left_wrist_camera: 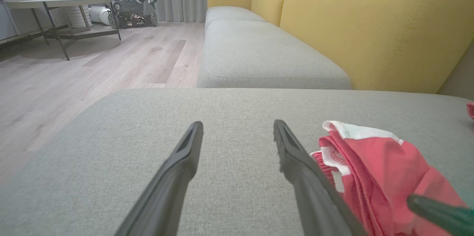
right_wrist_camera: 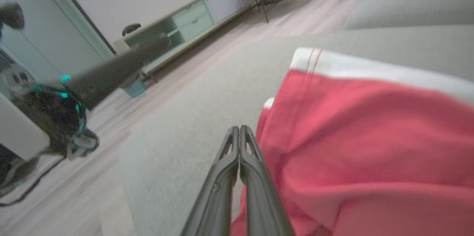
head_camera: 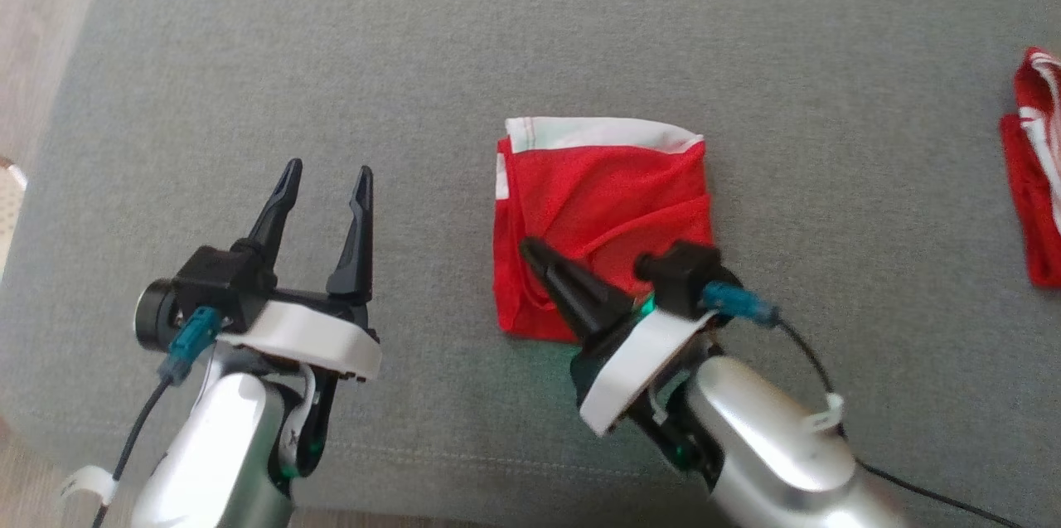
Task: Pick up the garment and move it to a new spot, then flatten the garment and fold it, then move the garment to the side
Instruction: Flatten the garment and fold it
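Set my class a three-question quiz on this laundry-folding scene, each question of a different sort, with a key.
1. True or false: the fingers of the left gripper stand apart.
2. The folded red garment lies on: A) a wooden floor; B) a grey cushion; C) a round table.
3. Fill in: the right gripper, its tip over the garment's left side, is ___ (open or shut).
Key: 1 true; 2 B; 3 shut.
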`<state>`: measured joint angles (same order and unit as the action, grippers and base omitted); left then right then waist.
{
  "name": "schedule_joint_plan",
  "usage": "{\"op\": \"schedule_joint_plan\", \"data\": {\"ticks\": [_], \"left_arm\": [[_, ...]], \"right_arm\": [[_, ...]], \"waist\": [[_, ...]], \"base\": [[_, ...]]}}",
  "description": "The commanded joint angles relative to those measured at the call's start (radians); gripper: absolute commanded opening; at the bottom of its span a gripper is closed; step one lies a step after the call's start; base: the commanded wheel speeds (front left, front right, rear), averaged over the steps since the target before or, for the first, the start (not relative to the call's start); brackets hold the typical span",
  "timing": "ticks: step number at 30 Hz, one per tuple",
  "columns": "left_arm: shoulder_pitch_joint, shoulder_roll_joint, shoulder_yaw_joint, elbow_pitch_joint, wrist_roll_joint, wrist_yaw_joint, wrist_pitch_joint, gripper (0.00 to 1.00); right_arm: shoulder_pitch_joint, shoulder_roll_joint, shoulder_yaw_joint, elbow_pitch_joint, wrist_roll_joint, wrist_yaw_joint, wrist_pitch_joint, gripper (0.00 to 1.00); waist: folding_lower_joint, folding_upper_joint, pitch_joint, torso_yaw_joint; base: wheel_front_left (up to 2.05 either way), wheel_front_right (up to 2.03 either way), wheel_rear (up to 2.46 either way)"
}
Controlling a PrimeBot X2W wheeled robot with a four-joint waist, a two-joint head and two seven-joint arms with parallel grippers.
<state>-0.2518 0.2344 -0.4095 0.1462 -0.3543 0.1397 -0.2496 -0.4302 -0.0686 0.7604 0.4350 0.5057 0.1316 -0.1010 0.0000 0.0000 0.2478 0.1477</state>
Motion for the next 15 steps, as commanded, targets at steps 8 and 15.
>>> {"op": "schedule_joint_plan", "data": {"ticks": [8, 15], "left_arm": [[-0.006, 0.046, 0.061, -0.038, 0.011, 0.012, -0.012, 1.0], [0.011, 0.064, 0.069, -0.05, 0.013, 0.026, -0.008, 1.0]], "right_arm": [[0.041, -0.003, -0.261, -0.202, -0.088, -0.001, -0.046, 1.0], [0.155, -0.017, -0.534, -0.336, -0.207, -0.001, 0.007, 1.0]], "waist": [[0.0, 0.0, -0.047, -0.065], [0.0, 0.0, -0.07, -0.106]], "base": [[0.0, 0.0, 0.0], [0.0, 0.0, 0.0]]}}
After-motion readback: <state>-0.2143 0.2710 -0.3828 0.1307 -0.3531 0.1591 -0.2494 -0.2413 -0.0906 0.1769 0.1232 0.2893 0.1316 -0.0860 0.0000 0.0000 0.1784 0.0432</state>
